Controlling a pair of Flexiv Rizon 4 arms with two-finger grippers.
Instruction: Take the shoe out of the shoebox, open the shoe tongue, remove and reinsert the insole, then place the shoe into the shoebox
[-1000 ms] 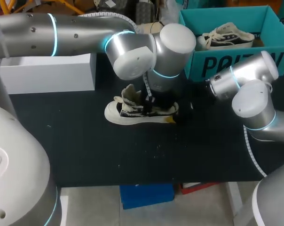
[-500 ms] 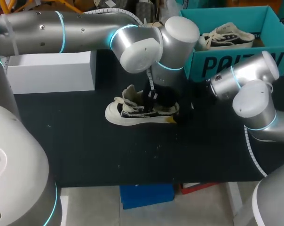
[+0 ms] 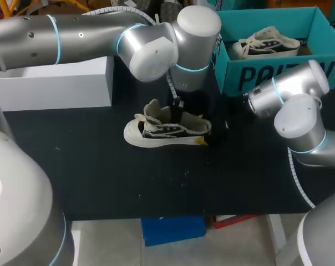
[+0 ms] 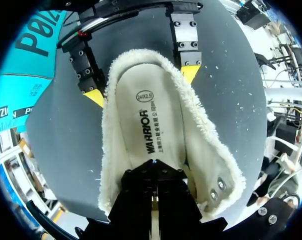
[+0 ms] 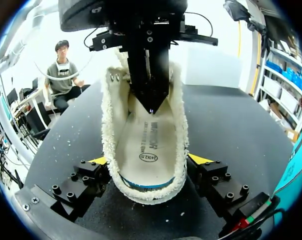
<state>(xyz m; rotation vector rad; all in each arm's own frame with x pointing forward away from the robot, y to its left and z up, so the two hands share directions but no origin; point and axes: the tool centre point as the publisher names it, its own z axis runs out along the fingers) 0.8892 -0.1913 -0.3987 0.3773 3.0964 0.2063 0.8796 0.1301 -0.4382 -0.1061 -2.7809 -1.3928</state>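
A black-and-white sneaker [image 3: 167, 130] with a fleece lining lies on its sole on the black table, toe to the left. My left gripper [image 3: 177, 105] reaches down into its mouth. In the left wrist view its fingers [image 4: 152, 167] are shut, their tip at the white insole [image 4: 146, 125]. My right gripper [image 3: 214, 130] is at the heel. Its yellow fingertips [image 5: 97, 161] press the heel of the shoe [image 5: 146, 145] from both sides. The tongue stands up just toward the toe from the left gripper.
The teal shoebox [image 3: 267, 77] stands at the back right with a second sneaker [image 3: 264, 43] inside. A white box [image 3: 56, 86] sits at the back left. Bare black table lies in front of the shoe.
My left arm's wrist has moved up and toward the back, lifting its gripper a little in the shoe's mouth. The shoe and the right arm have stayed put.
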